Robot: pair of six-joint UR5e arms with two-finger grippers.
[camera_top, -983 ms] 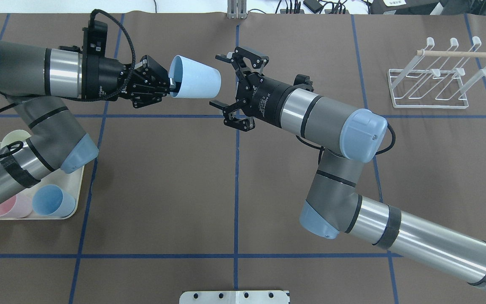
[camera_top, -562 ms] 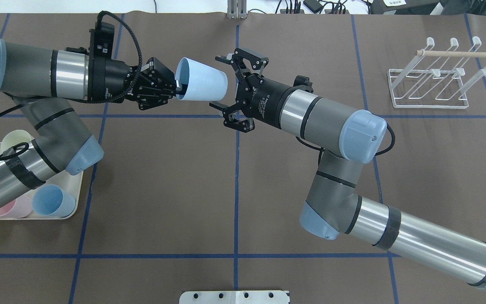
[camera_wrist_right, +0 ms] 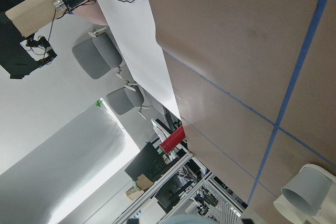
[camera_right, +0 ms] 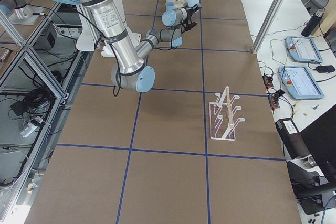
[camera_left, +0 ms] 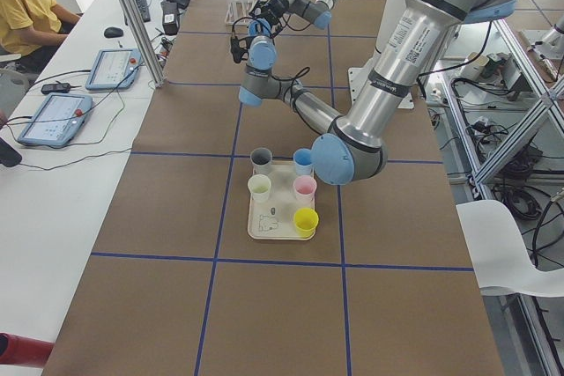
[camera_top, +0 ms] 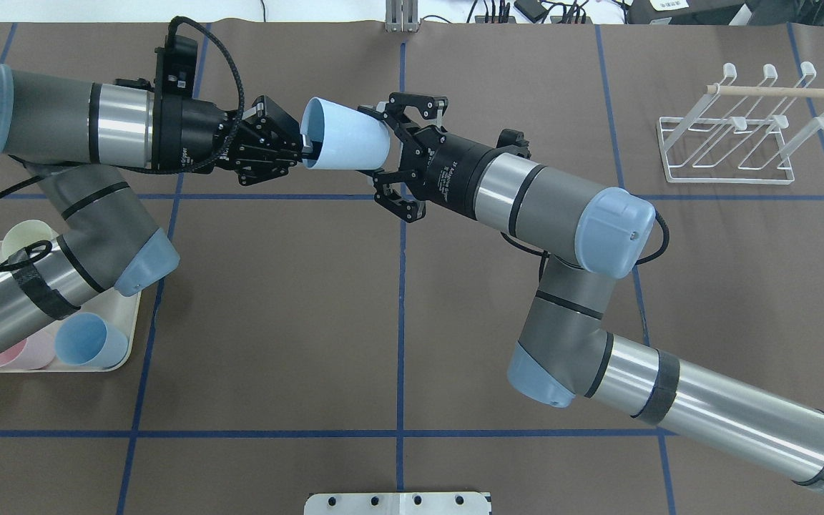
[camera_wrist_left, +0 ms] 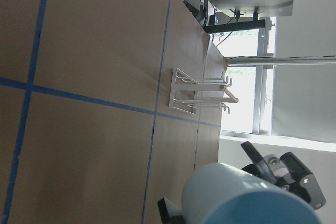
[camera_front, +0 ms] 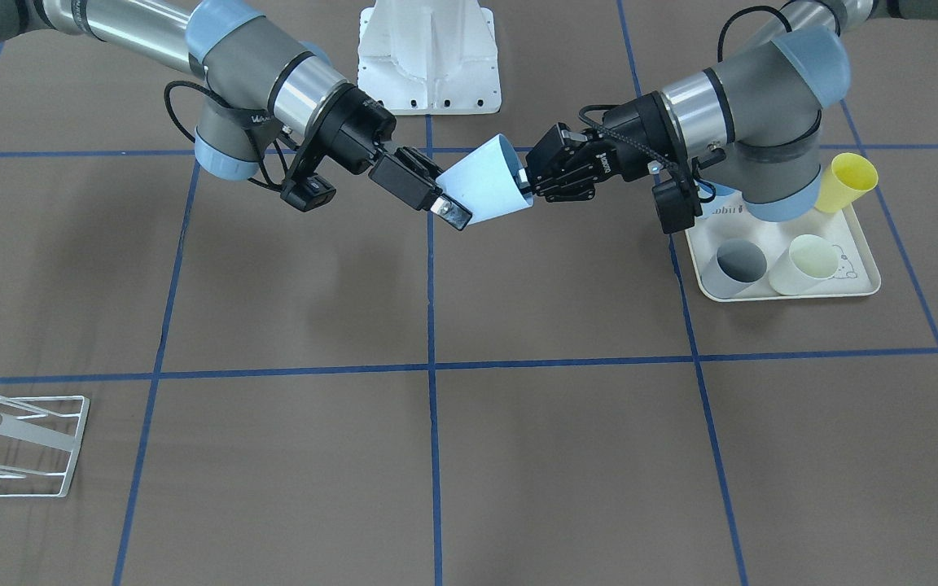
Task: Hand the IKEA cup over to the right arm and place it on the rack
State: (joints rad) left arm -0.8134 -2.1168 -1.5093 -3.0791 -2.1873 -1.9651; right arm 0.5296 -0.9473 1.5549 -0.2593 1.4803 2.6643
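I have my left pincer (camera_top: 302, 146) clamped on the pale blue plastic cup (camera_top: 346, 136), axis level, base pointing into my right pincer (camera_top: 378, 151), spread apart.

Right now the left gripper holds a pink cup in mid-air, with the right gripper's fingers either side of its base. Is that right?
Not quite: the cup is pale blue, not pink, as the overhead exterior view shows. The left gripper holds it in mid-air, with the right gripper placing its fingers either side of its base.
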